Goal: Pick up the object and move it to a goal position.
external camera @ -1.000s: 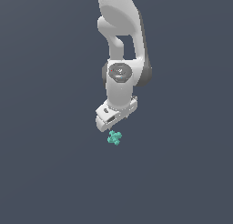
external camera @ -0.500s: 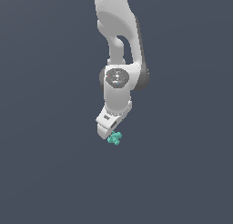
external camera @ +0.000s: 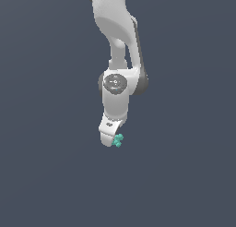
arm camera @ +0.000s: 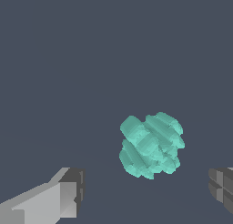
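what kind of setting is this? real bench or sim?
Almost certainly a simulator render, not a real bench. The ground is one flat, featureless grey-blue with no edges or clutter. The only things in view are the white arm and a blocky teal object, which lies between the open jaws.

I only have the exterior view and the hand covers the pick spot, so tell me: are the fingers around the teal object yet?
Observer: In the wrist view the gripper is open, its fingers wide apart with the teal object between their lines.
Operator: Any contact?
Observer: None visible; dark gaps separate the object from each finger.
Operator: Is it centred?
Observer: No, it sits nearer one finger.
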Controlling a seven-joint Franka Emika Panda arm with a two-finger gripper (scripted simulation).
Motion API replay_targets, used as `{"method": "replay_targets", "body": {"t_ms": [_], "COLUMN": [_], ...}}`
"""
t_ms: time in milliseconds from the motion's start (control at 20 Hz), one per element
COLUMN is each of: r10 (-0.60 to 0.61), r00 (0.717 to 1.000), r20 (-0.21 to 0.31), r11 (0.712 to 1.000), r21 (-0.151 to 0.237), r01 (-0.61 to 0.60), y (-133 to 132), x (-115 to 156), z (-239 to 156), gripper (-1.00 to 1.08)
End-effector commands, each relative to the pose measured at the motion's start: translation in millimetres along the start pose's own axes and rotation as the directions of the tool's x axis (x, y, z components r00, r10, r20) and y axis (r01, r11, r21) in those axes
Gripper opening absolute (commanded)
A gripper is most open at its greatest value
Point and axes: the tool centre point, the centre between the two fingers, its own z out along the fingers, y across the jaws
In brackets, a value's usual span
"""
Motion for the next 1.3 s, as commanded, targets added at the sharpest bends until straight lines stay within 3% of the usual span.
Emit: {"method": "replay_targets", "body": {"t_ms": [0, 350, 750, 1250], "r10": [-0.048, -0.126, -0.138, -0.143], "r00": [0.999, 0.992, 0.990, 0.990], "r20": [-0.002, -0.006, -0.007, -0.007], "r11": [0.999, 0.992, 0.990, 0.990], "r21": [-0.002, -0.004, -0.005, -0.005], "r01": [0.048, 0.126, 0.138, 0.143], "y": [2.4, 6.4, 7.1, 6.0], "x": [-0.4, -1.3, -1.7, -1.4], "z": [2.0, 5.4, 7.7, 50.3], "gripper": [1.00, 1.00, 1.00, 1.00]}}
